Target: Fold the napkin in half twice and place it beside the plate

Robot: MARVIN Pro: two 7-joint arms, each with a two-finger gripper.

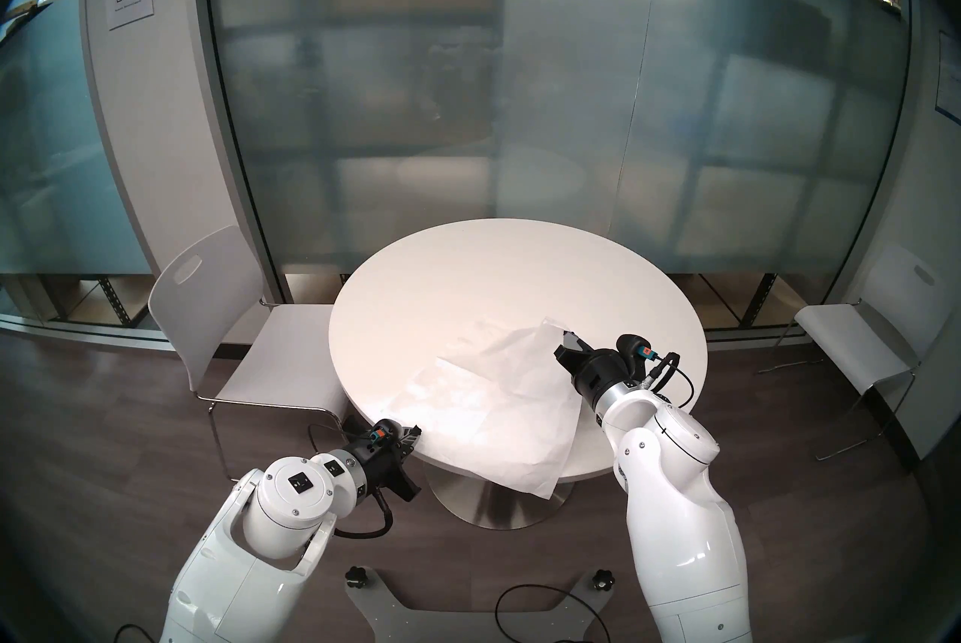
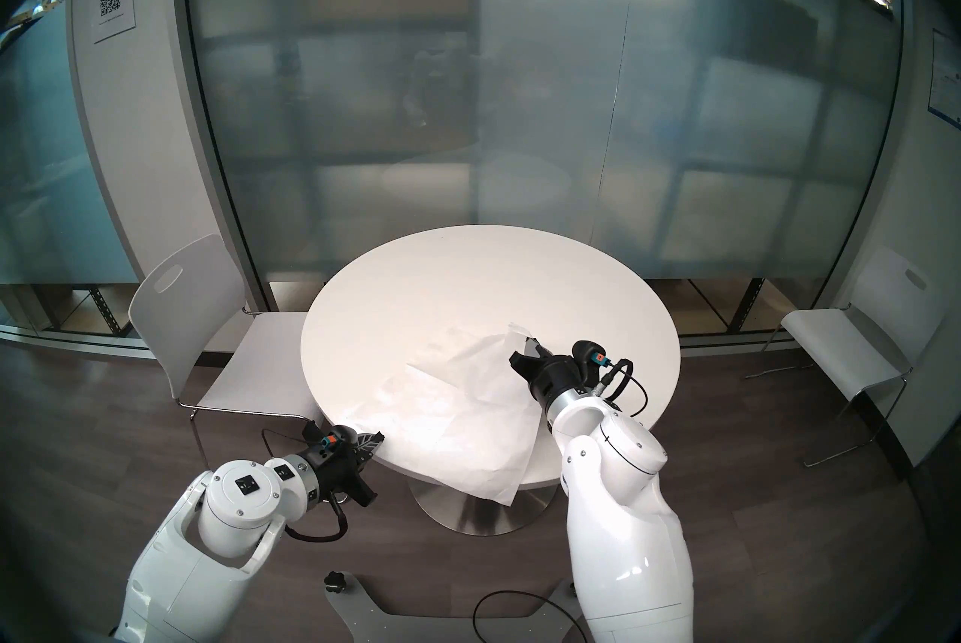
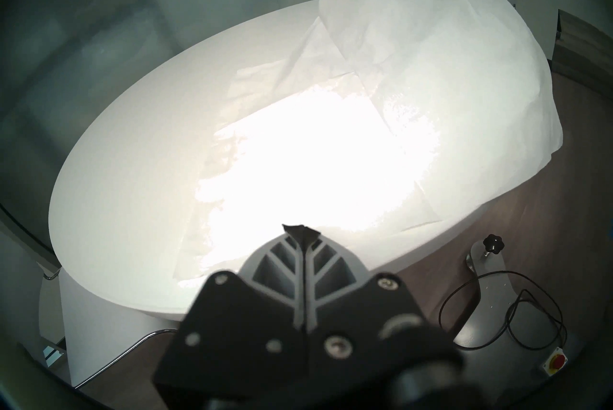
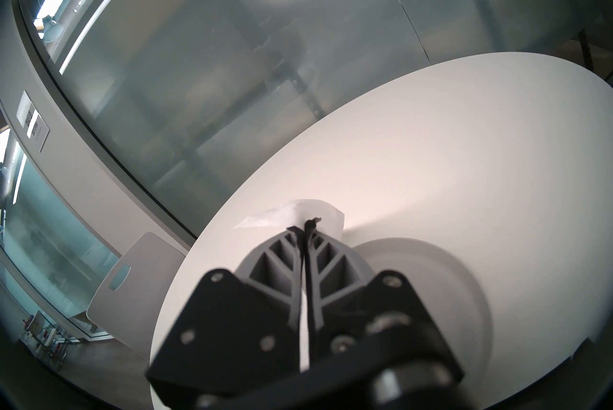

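Napkin (image 1: 499, 397) is spread over the near half of the round white tabletop (image 1: 468, 272), one corner hanging off the near edge. Right gripper (image 1: 568, 340) has its far-right corner pinched — fingers pressed together on the sheet, corner lifted clear of the tabletop so the paper slopes down to the left and toward the robot. In the right wrist view the white corner pokes out past the closed fingertips (image 4: 310, 223), with the plate (image 4: 431, 270) just beyond them on the tabletop. Right arm reaches in low from the near-right, wrist angled toward table centre.

Left gripper (image 1: 416, 430) sits at the near-left table edge by the napkin's corner — fingers together; whether paper is caught between them, can't tell, the left wrist view is blown out there. Left forearm roughly level, pointing right.
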